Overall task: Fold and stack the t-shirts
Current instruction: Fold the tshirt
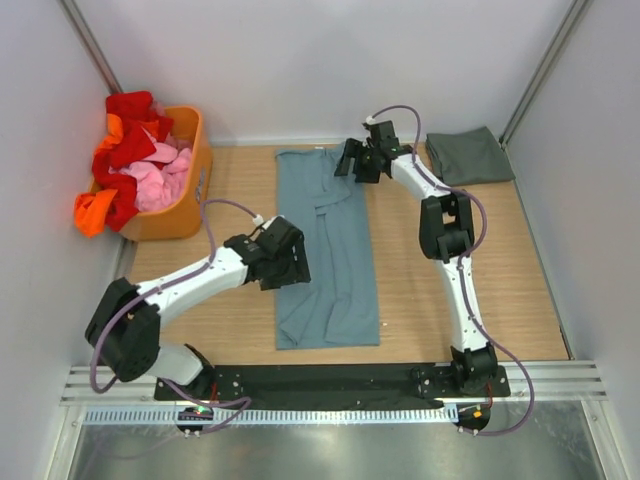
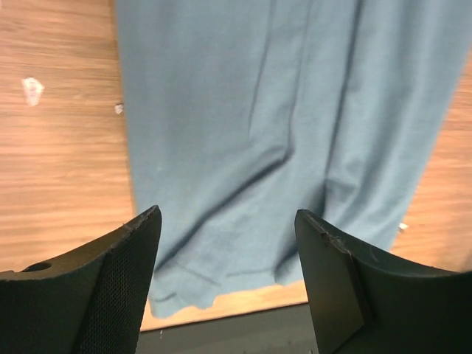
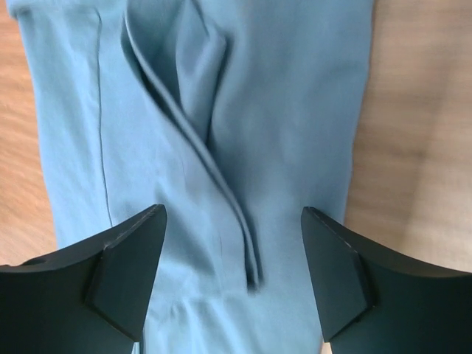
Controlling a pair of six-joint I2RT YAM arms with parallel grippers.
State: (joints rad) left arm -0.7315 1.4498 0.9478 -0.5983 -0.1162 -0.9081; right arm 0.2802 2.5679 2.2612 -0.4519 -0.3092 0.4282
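Top external | 2 t-shirts: blue-teal t-shirt, grey-green t-shirt | 1 basket | left hand apart | right hand apart

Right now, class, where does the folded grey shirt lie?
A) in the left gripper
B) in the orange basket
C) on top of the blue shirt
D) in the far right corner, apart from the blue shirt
D: the top view shows the grey shirt folded in the far right corner, apart from the blue shirt, which is spread mid-table.
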